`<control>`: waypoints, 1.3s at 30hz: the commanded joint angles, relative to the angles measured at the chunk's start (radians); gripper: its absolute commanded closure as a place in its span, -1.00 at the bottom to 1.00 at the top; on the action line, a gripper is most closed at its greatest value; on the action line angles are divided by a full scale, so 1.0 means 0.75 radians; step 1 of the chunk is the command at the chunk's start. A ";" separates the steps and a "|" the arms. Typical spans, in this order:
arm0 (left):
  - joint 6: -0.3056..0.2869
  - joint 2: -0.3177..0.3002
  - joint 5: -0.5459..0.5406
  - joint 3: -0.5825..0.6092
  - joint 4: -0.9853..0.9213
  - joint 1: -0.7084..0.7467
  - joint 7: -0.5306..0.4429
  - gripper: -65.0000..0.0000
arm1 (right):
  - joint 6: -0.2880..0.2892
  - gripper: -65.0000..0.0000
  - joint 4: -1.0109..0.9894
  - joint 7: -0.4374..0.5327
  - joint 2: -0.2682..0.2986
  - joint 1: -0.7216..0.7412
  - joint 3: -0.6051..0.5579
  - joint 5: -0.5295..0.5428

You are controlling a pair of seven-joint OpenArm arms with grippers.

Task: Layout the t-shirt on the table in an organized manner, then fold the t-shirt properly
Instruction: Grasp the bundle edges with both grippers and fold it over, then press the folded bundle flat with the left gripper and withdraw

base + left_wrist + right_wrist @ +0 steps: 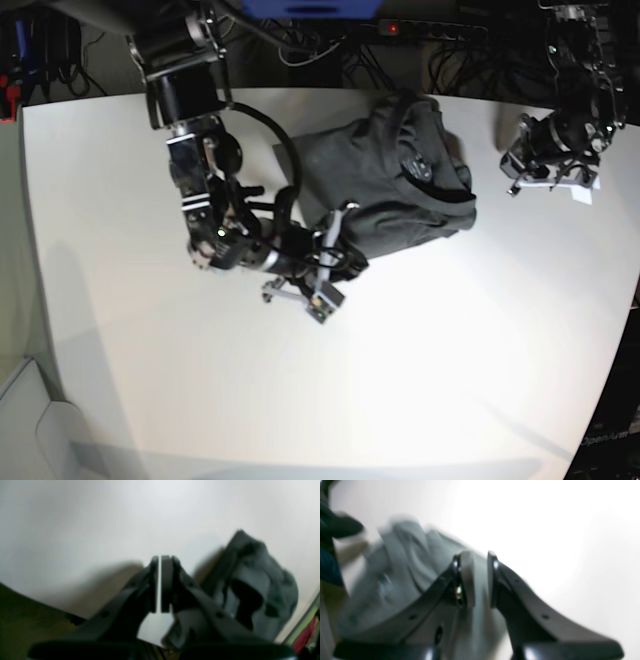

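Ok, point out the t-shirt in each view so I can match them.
Left wrist: t-shirt crumpled at right, beside the left claw.
Right wrist: left of centre, behind the right claw.
Base: upper centre.
Shared landmark: the white table.

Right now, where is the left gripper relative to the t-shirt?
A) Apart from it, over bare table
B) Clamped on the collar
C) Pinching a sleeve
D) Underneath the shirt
A: in the base view the left gripper sits over the white table with a clear gap to the crumpled t-shirt, and its wrist view shows only table in the thin slit between its jaws.
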 commanded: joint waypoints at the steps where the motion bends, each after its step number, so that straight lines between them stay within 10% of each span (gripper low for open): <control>1: -0.004 0.000 -0.017 0.028 0.060 -0.002 0.002 0.63 | -0.001 0.77 0.039 0.026 0.017 0.025 0.007 0.020; 10: -0.006 0.145 -0.017 0.157 0.281 0.072 -0.002 -0.60 | -0.001 0.77 0.047 0.026 0.118 -0.042 0.009 0.022; 39: -0.002 0.102 0.102 0.431 -0.190 -0.241 -0.008 -0.62 | -0.001 0.78 0.047 0.024 0.191 -0.087 0.107 0.018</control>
